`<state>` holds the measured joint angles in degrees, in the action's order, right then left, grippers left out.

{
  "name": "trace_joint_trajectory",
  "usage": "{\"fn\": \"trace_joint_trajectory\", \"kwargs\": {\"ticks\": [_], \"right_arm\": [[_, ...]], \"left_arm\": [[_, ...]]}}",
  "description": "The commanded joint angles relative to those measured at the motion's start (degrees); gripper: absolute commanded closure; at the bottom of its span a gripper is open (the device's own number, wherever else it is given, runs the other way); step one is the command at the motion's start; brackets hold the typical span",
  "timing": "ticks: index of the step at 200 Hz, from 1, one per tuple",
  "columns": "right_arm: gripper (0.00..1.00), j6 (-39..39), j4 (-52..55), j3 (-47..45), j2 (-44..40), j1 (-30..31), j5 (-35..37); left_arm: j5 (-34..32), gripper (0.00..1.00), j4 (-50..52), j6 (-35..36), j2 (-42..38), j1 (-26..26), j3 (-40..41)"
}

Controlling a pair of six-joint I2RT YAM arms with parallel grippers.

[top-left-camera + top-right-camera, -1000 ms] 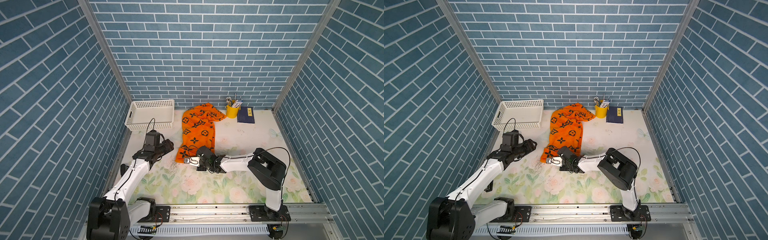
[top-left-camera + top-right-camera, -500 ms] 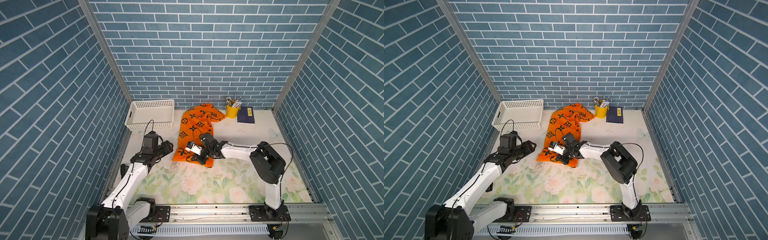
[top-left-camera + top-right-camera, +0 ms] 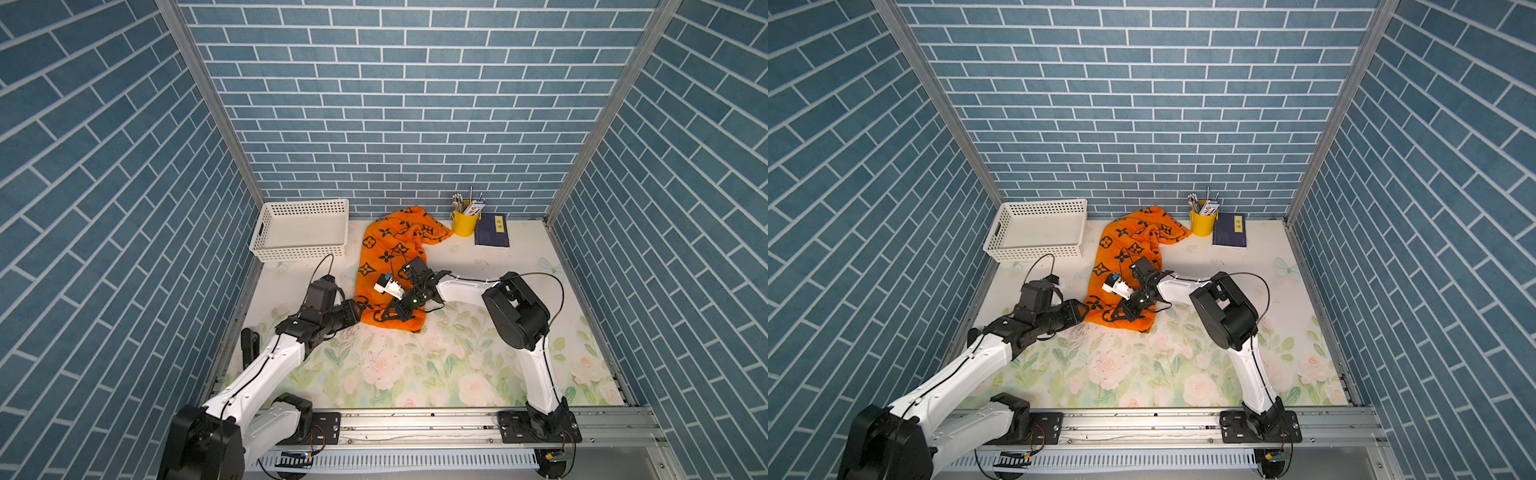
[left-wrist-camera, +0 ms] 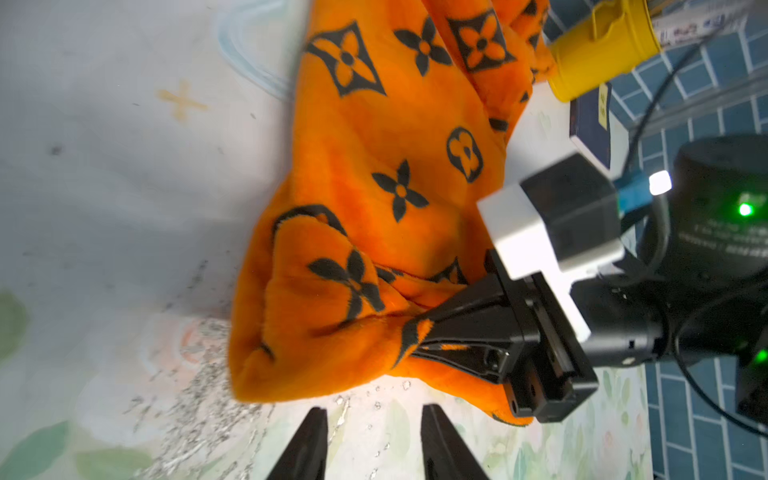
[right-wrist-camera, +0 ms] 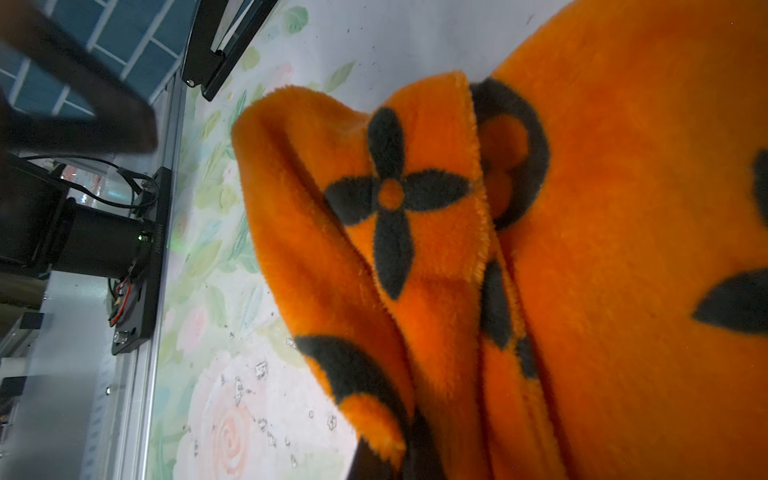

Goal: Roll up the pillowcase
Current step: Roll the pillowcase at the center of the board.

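Pillowcase point(image 3: 388, 253) lies crumpled on the tabletop point(image 3: 457, 357), running from the far wall by the yellow cup point(image 3: 463, 223) toward the middle. It looks plush, light and floppy, so expect it to sag and bunch rather than slip. Right claw point(image 4: 422, 337) is clamped on the folded near edge. Left claw point(image 4: 373, 419) is parted and empty, just off the near left corner. Take that corner, both layers, so you roll evenly.

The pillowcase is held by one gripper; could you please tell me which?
The right gripper, shut on a bunched fold of the pillowcase; the left gripper stands open beside the cloth, empty.
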<state>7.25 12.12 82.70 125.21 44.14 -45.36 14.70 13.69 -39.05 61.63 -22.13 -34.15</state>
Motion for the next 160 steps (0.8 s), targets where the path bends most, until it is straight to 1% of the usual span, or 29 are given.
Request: {"fn": "trace_joint_trajectory", "kwargs": {"ticks": [1, 34, 91, 96, 101, 105, 107, 111, 116, 123, 134, 138, 145, 160], "right_arm": [[1.0, -2.5, 2.2, 1.4, 2.7, -1.3, -1.4], [1.0, -3.4, 2.1, 1.7, 2.7, -2.1, -1.7], [1.0, -4.2, 0.9, 0.8, 1.5, -2.5, -0.2], [0.97, -4.2, 0.5, 0.5, 1.2, -2.5, 0.0], [0.92, -4.5, 0.1, 0.1, 0.9, -2.5, 0.4], [0.86, -4.6, -0.3, -0.2, 0.9, -2.4, 0.9], [0.81, -4.6, -0.5, -0.4, 0.9, -2.4, 1.1], [0.74, -4.6, -0.9, -0.7, -1.0, -2.5, 1.6], [0.67, -4.6, -1.4, -1.2, -2.0, -2.5, 2.3], [0.6, -4.6, -2.3, -2.1, -3.3, -2.5, 3.5], [0.54, -4.1, -3.9, -4.0, -6.4, -2.4, 6.1], [0.48, -3.7, -4.4, -4.8, -7.7, -2.4, 7.1], [0.46, -2.8, -5.3, -6.5, -10.1, -2.4, 9.5], [0.46, -0.5, -6.1, -10.4, -15.0, -2.2, 14.9]], "left_arm": [[-2.3, 0.64, -3.5, -1.5, 3.0, -4.0, -0.1], [-3.9, 0.67, -6.1, -1.5, 7.8, -4.7, -1.0], [-10.6, 0.67, -6.6, -1.1, 21.6, -4.6, -9.4], [-11.2, 0.68, -6.2, -1.3, 22.6, -4.4, -9.8], [-11.3, 0.68, -6.1, -1.4, 23.5, -4.3, -10.0], [-11.3, 0.68, -6.0, -1.5, 24.1, -4.2, -10.2], [-11.3, 0.68, -5.9, -1.6, 24.4, -4.2, -10.2], [-11.4, 0.68, -5.7, -1.6, 24.9, -4.1, -10.4], [-11.5, 0.67, -5.5, -1.7, 25.5, -4.0, -10.6], [-11.6, 0.68, -5.3, -1.9, 26.3, -3.9, -10.8], [-11.9, 0.68, -4.9, -2.2, 27.3, -3.8, -11.1], [-12.1, 0.68, -4.7, -2.3, 27.6, -3.8, -11.3], [-12.4, 0.68, -4.5, -2.7, 28.1, -3.6, -11.5], [-12.1, 0.68, -4.5, -3.4, 28.9, -2.9, -11.4]]}}
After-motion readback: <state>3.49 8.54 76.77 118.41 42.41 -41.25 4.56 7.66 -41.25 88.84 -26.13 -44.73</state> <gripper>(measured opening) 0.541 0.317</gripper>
